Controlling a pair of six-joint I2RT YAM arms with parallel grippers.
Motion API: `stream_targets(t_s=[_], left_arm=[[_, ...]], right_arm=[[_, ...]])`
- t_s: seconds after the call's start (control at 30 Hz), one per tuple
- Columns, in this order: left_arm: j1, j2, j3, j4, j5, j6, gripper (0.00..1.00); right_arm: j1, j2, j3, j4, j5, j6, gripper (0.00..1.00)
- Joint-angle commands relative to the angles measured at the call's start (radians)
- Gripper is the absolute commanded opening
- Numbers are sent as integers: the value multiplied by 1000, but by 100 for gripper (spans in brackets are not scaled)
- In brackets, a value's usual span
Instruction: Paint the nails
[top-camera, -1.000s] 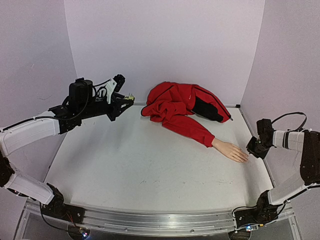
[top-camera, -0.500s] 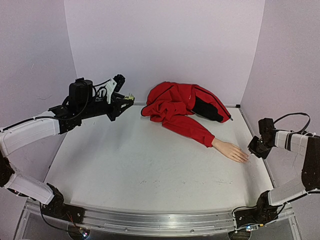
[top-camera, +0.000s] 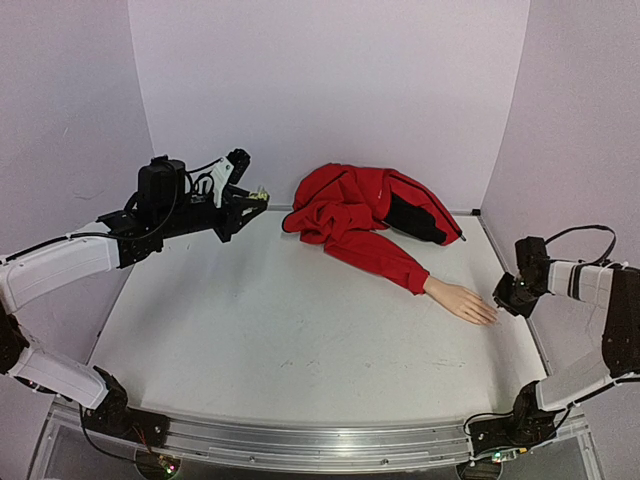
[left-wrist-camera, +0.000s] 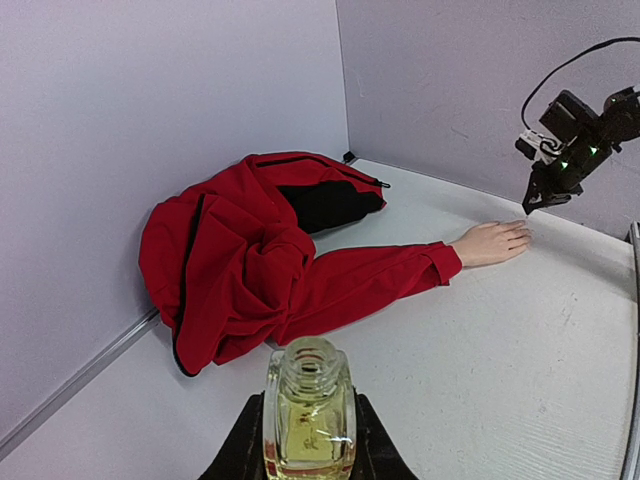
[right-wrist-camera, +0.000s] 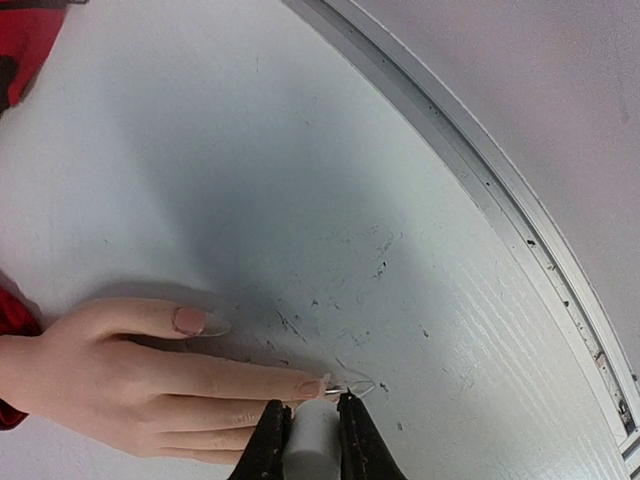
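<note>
The pale mannequin hand (top-camera: 462, 300) lies flat on the table, sticking out of the sleeve of a red jacket (top-camera: 365, 215). Its nails (right-wrist-camera: 311, 385) show close up in the right wrist view, with another nail (right-wrist-camera: 193, 321) on the finger above. My right gripper (right-wrist-camera: 312, 405) is shut on a white brush handle (right-wrist-camera: 313, 445). The thin brush tip (right-wrist-camera: 345, 389) rests at the end of the long finger's nail. My left gripper (left-wrist-camera: 307, 400) hangs at the back left, shut on a small clear yellowish bottle (left-wrist-camera: 308, 425) with an open neck.
The bunched body of the red jacket (left-wrist-camera: 230, 260) lies against the back wall. A raised metal rim (right-wrist-camera: 520, 225) runs along the table's right edge, close to my right gripper (top-camera: 503, 297). Purple walls enclose the table (top-camera: 300, 330) on three sides.
My right wrist has shifted only slightly beside the fingertips. The left arm and the bottle have not moved.
</note>
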Motion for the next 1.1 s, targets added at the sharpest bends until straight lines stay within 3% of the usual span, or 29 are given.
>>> stream_targets(t_s=[0.0,0.3,0.73,1.07], left_arm=[[5,-17,38,49,18,5,0],[5,-11,41,48,17,9,0],[5,-18,35,49,7,17,0],[5,-24,32,48,6,20,0]], right_arm=[[-4,21,9,-1,-13,-10,0],[-4,16,7,34,-41,-11,0],[-3,47,9,10,97,52,0],[-4,36,11,-35,113,64,0]])
